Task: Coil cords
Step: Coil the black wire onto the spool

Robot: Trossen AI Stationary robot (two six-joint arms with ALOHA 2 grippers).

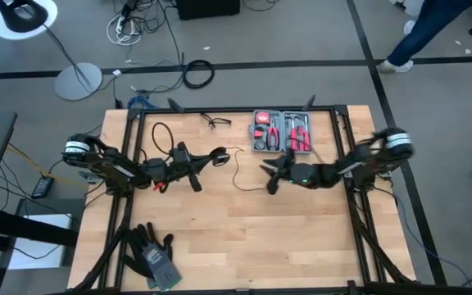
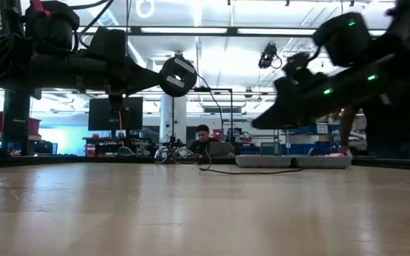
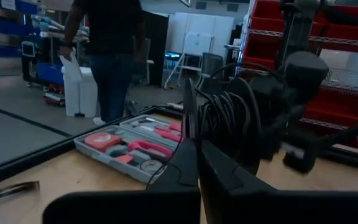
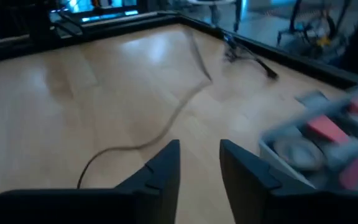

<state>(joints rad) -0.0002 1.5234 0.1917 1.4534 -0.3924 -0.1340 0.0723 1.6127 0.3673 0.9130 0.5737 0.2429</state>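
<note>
Gloves (image 1: pixel 156 256) nearest; tool tray (image 1: pixel 281 131) beyond — left claw (image 1: pixel 193 162) clamps the cord (image 1: pixel 238 168), right claw (image 1: pixel 270 176) apart.

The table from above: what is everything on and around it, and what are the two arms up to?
Thin cable: one, black, mid-table, its near end bunched at the left gripper.
Tool case: one, grey with red tools, far edge of the table.
Wire glasses-like item: one, black, far edge, left of the case.
Gloves: a pair, dark grey, near left corner.
Ring of thicker cable: one, black, on the floor beyond the table.
Person: one, dark trousers, floor at far right.
Left gripper: shut on the cable.
Right gripper: open, empty, above the table.
</note>
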